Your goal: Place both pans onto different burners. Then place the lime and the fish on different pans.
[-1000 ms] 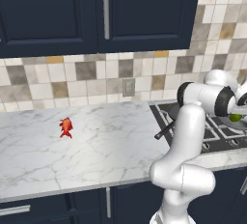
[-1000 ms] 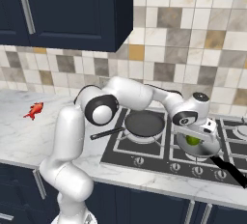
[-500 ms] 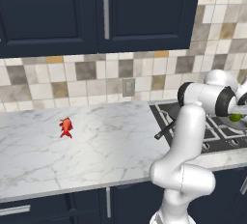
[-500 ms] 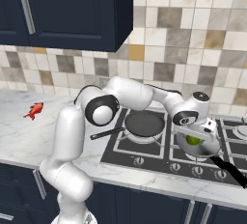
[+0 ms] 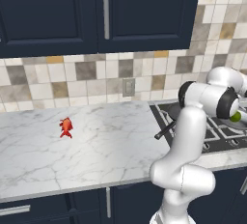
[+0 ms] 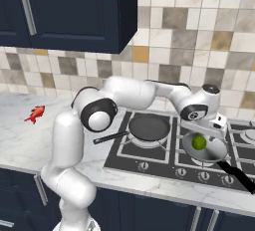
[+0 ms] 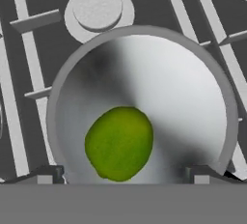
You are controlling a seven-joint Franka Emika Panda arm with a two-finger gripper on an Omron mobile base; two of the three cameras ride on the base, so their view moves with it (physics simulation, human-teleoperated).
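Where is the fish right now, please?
The fish lies on the marble counter, far left of the cooktop, apart from both pans.

You see the lime [image 6: 199, 142] lying in the grey pan [image 6: 212, 151] on the cooktop [image 6: 164, 158], with the gripper [image 6: 206, 134] just above it. The black pan [image 6: 148, 127] sits to its left on another burner, handle pointing toward the marble counter [image 6: 30, 143]. Far left on that counter lies the fish [image 6: 35, 114], well apart from both pans.
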